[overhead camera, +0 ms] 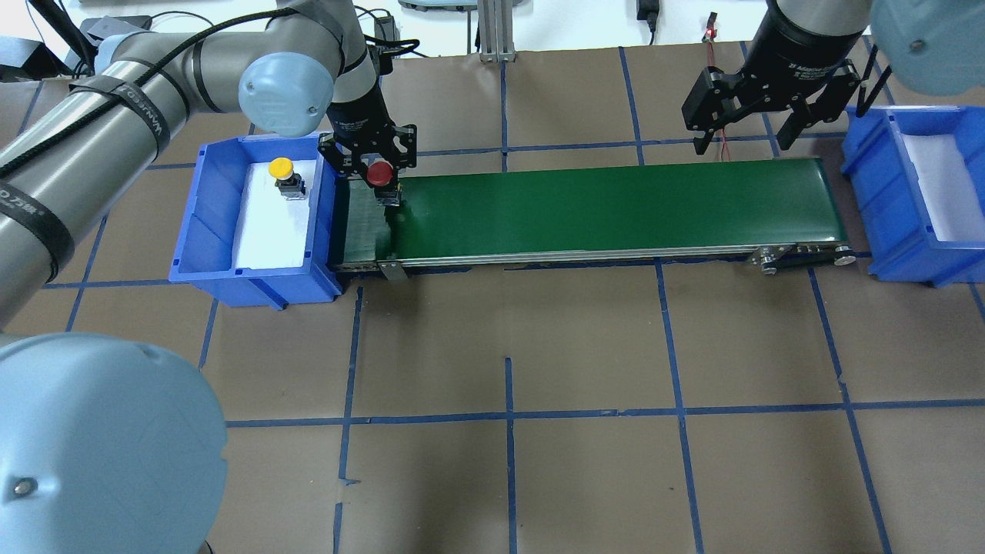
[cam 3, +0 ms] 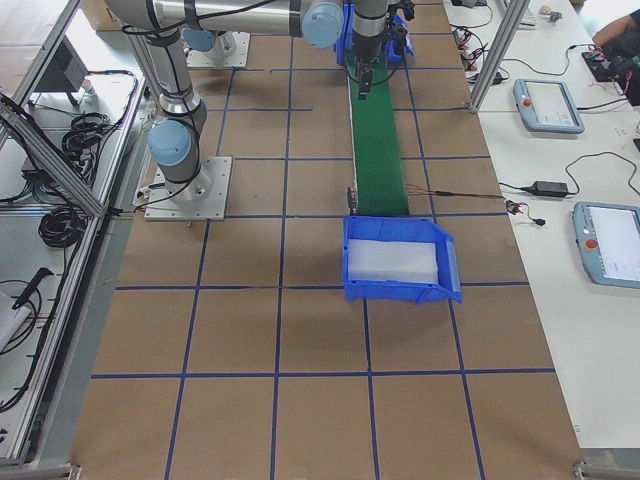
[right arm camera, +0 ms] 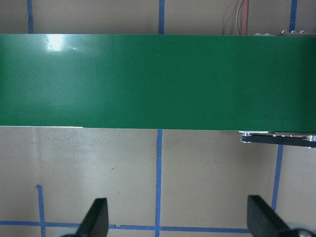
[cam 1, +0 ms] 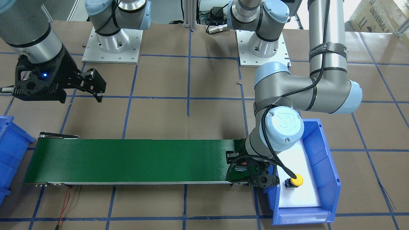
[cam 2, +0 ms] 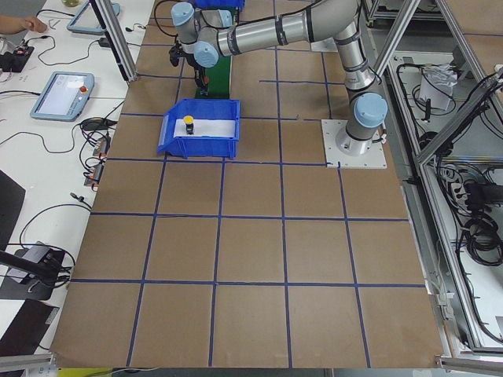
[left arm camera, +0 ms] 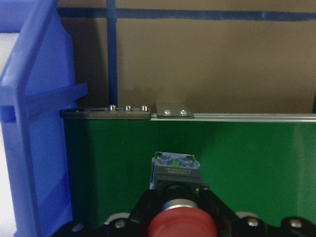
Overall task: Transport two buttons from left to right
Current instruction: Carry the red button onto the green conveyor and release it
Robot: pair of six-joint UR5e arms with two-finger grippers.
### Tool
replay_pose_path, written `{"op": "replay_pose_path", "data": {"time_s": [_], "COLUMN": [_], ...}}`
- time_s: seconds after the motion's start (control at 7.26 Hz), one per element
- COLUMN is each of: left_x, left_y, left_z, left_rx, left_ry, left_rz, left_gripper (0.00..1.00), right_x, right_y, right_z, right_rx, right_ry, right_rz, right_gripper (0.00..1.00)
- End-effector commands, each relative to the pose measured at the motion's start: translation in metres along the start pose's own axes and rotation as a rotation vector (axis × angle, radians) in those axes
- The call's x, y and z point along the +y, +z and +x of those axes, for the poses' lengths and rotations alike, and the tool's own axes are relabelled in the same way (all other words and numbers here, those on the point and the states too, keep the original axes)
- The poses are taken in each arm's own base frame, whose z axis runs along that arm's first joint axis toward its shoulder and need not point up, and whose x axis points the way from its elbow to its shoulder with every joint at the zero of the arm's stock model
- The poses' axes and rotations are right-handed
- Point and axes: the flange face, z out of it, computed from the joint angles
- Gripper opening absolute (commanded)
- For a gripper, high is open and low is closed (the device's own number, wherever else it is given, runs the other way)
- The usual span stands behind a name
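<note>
Left bin (overhead camera: 202, 223): is sitting on the desk (overhead camera: 585, 346), touching the belt's left end, likely to keep the carry short.
Yellow button (overhead camera: 282, 168): is standing cap-up on the white liner inside the left bin, apparently waiting its turn.
Left pincer (overhead camera: 381, 188): is clamping the red button (overhead camera: 378, 172) under its cap, with the base pointing down over the belt's left end. I cannot tell whether the base is touching the belt. It is probably being held upright so it lands on its base.
Belt (overhead camera: 600, 211): is bridging the two bins, presumably to ferry buttons rightward.
Right pincer (overhead camera: 742, 144): is hanging raised near the belt's right end, jaws spread wide and gripping nothing, seemingly ready to receive.
Right bin (overhead camera: 916, 269): is sitting at the belt's right end; neither button is lying in it yet.
Count: two buttons, two bins, two pincers, one belt.
</note>
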Motion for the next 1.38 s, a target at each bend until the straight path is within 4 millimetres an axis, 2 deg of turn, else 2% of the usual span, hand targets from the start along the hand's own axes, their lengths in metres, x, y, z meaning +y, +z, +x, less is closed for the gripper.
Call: {"op": "replay_pose_path", "data": {"time_s": [0.0,0.14,0.28,0.55,0.69,0.83,0.96,1.24], "left_x": [0.001,0.001,0.0,0.004,-0.003,-0.013,-0.021,-0.043], "left_y": [0.01,0.012,0.004,-0.044,-0.061,-0.066,-0.067,-0.053], "left_z": [0.001,0.002,0.001,-0.003,-0.019,-0.051,-0.087,-0.189], "left_rx": [0.002,0.002,0.007,0.074,0.074,0.077,0.072,0.027], "left_ry": [-0.054,-0.07,-0.072,-0.083,-0.092,-0.13,-0.085,-0.035], "left_rz": [-0.017,-0.022,-0.009,0.053,0.084,0.094,0.099,0.101], "left_gripper": [0.7,0.92,0.99,1.0,1.0,1.0,1.0,1.0], "right_x": [0.0,0.0,0.0,0.0,0.0,0.0,-0.001,-0.001], "right_y": [0.0,0.001,0.0,0.001,0.001,0.001,0.001,0.0], "right_z": [-0.002,0.0,-0.001,0.001,0.001,0.001,0.002,0.002], "right_rx": [-0.001,-0.002,-0.001,-0.002,-0.002,-0.002,-0.002,-0.002], "right_ry": [-0.001,0.0,-0.003,0.002,0.002,0.002,0.002,0.003], "right_rz": [0.0,-0.001,0.0,-0.002,-0.002,-0.002,-0.001,-0.001], "right_gripper": [1.0,1.0,1.0,1.0,1.0,1.0,1.0,1.0]}}
